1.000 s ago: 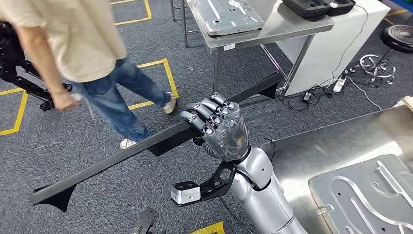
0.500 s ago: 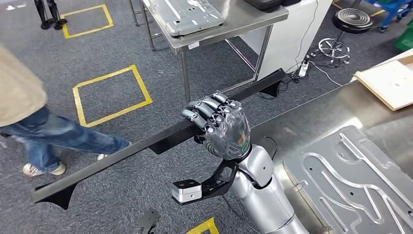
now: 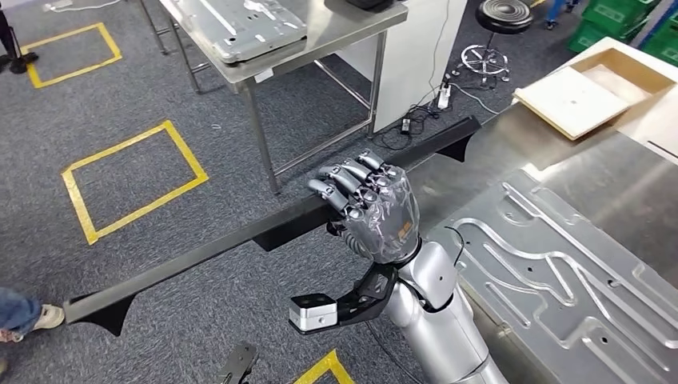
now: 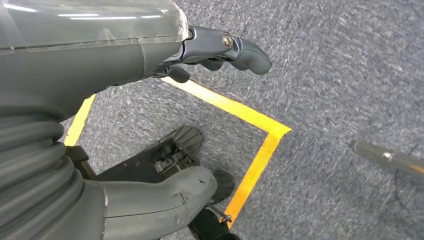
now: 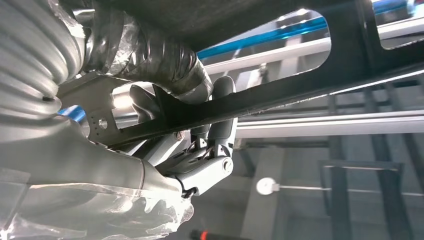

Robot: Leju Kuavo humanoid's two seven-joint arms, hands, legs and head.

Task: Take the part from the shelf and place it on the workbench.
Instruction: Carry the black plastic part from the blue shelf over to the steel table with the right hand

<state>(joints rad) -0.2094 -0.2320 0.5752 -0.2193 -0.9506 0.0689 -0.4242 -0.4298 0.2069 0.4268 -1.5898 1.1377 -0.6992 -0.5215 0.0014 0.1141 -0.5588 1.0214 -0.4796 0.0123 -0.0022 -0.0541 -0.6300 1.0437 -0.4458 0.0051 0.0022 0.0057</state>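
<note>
The part is a long black bar (image 3: 200,248) with angled ends, held level above the carpet. My right hand (image 3: 372,210) grips it near its middle, fingers wrapped over the top. The bar's far end reaches over the corner of the steel workbench (image 3: 512,140) on the right. In the right wrist view the fingers (image 5: 215,145) curl around the bar (image 5: 300,92). My left hand (image 4: 100,55) hangs over the floor with thumb and fingers apart, holding nothing.
A large grooved metal plate (image 3: 560,256) lies on the workbench, with a shallow wooden box (image 3: 596,84) at its far end. Another steel table (image 3: 320,36) carrying a plate stands ahead. A stool (image 3: 502,14), cables, yellow floor tape (image 3: 132,180) and a person's shoe (image 3: 32,318) are around.
The camera has turned right: the workbench and its plate now take up more of the right side, and the person has slid out at the left. My right hand still grips the bar.
</note>
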